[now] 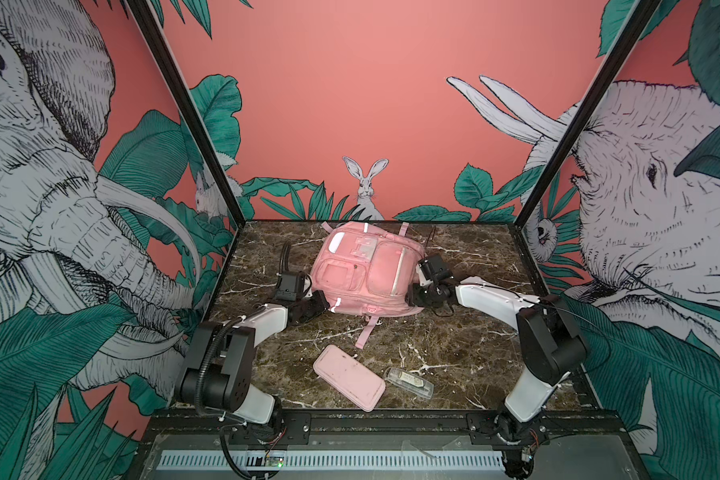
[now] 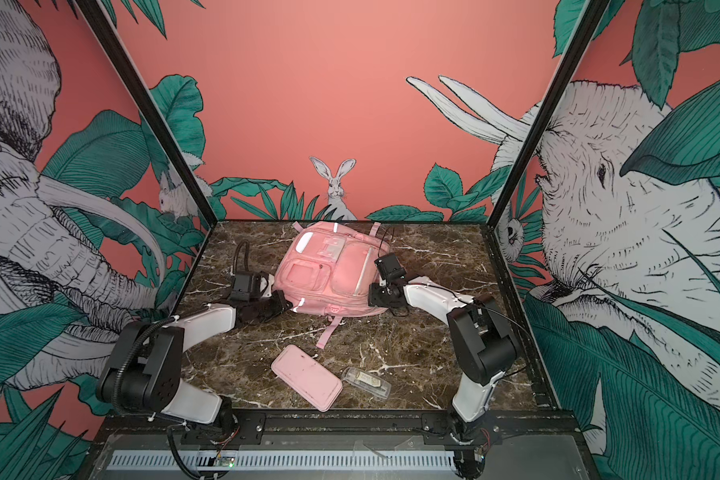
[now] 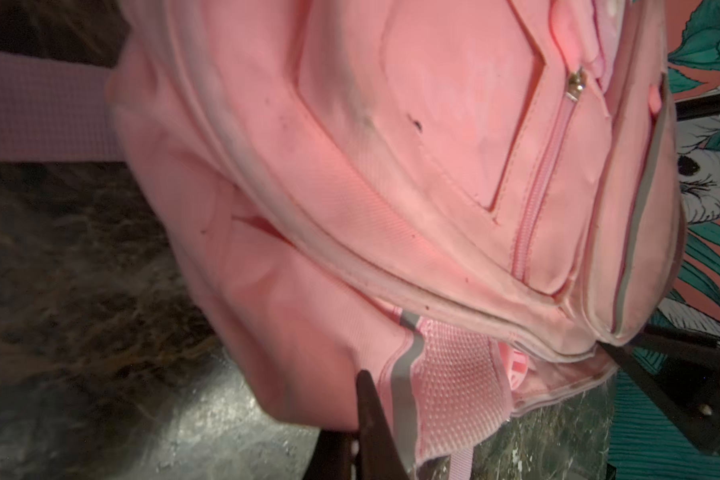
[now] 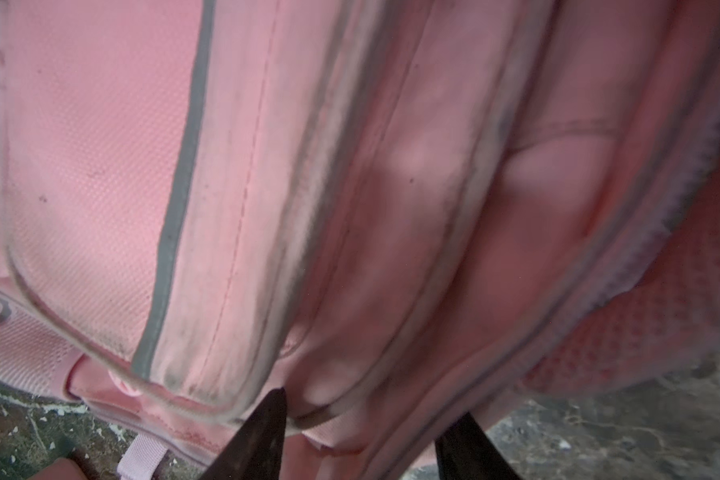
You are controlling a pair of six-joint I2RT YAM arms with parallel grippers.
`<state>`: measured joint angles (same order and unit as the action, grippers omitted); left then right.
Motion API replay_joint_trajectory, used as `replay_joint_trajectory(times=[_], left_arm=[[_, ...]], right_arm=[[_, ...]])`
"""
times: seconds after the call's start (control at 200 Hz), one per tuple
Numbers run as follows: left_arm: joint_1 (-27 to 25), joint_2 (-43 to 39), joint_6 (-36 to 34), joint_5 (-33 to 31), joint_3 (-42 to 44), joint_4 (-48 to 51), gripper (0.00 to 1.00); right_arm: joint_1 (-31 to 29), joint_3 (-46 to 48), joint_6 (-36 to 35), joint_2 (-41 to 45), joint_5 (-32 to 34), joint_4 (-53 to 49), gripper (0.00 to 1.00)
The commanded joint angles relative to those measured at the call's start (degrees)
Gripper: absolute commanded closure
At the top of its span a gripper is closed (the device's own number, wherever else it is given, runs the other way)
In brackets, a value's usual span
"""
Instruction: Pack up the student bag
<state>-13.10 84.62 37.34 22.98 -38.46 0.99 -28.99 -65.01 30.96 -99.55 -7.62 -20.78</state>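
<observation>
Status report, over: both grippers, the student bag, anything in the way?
Left gripper open at near corner of student bag. Right gripper open, astride its side. Pink pouch, clear case lie in front, unpacked.

a robot test cell in a lab rather than a lived-in room: a marble-patterned tabletop [image 1: 454, 340] boxed in by printed jungle wall panels [image 1: 371, 104] on black frame posts [image 1: 184, 112], with robot arms [image 1: 487, 297] bolted to a front rail [image 1: 387, 424] above a slotted cable duct [image 1: 350, 460].
</observation>
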Motion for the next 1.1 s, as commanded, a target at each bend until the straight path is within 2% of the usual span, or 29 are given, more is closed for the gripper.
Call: replay_joint_trajectory(times=[0.0, 0.145, 0.255, 0.42, 0.635, 0.81, 1.015, 1.095], left_arm=[[-1.2, -2.7, 1.5, 0.0, 0.8, 0.9, 0.94], [-2.6, -2.5, 1.9, -0.1, 0.3, 0.6, 0.93], [-3.5, -1.6, 2.3, 0.0, -0.9, 0.2, 0.93], [-5.0, -0.3, 2.9, -0.1, -2.6, -0.2, 0.93], [-5.6, -0.4, 3.3, 0.0, -3.3, -0.1, 0.93], [-5.6, -1.7, 2.2, -0.3, -4.4, 2.3, 0.93], [-5.6, -2.9, 1.2, -0.4, -5.4, 4.9, 0.93], [-5.6, -3.3, 0.9, -0.4, -5.7, 5.4, 0.93]], right_arm=[[0.2, -2.0, -3.4, 0.8, 2.0, -3.7, 0.43], [-1.2, 1.3, -2.4, 5.7, 1.8, -3.5, 0.43], [-5.4, 3.0, -2.2, 8.3, 3.0, -3.5, 0.43], [-12.1, 6.6, -1.3, 10.9, 1.6, 2.7, 0.43], [-16.6, 10.2, -1.6, 8.3, -2.3, 14.9, 0.45], [-17.5, 12.1, -3.5, 3.5, -6.5, 23.2, 0.48], [-17.5, 15.5, -4.4, 0.3, -6.4, 32.2, 0.49], [-17.6, 18.3, -4.2, -0.2, -6.2, 38.9, 0.5]])
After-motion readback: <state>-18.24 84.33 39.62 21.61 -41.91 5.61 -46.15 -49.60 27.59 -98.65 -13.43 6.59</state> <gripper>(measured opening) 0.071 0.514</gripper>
